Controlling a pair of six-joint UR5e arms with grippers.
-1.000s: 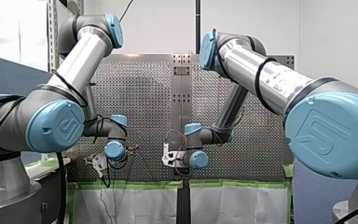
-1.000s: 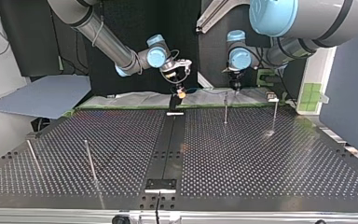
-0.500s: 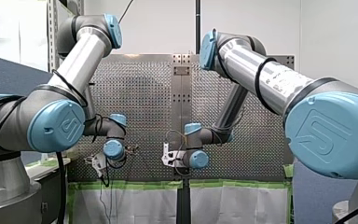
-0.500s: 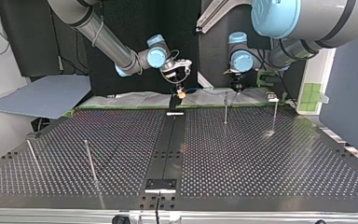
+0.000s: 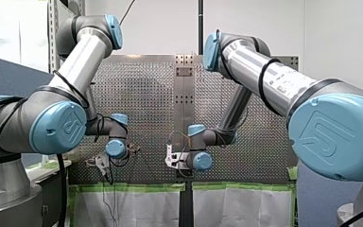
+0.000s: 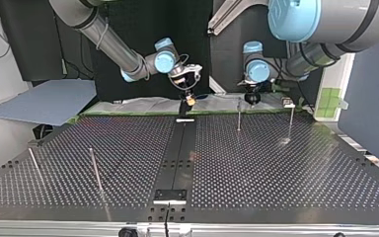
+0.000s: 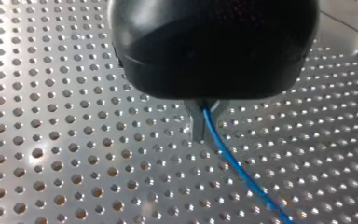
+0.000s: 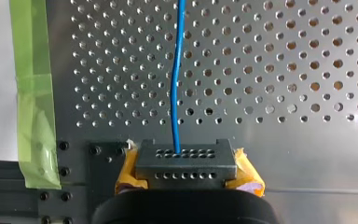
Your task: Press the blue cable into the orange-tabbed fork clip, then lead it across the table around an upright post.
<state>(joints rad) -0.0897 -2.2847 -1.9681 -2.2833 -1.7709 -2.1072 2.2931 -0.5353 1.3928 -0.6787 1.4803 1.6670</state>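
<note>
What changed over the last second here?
My left hand, shut on the blue cable, dropped a little in the top view and drifted toward that view's right, ending beside the upright post. My right hand, gripping the same cable, barely moved.

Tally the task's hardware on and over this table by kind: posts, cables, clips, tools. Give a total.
Upright posts: 4
Blue cable: 1
Fork clip: 1
Left tool and right tool: 2
Total: 8
</note>
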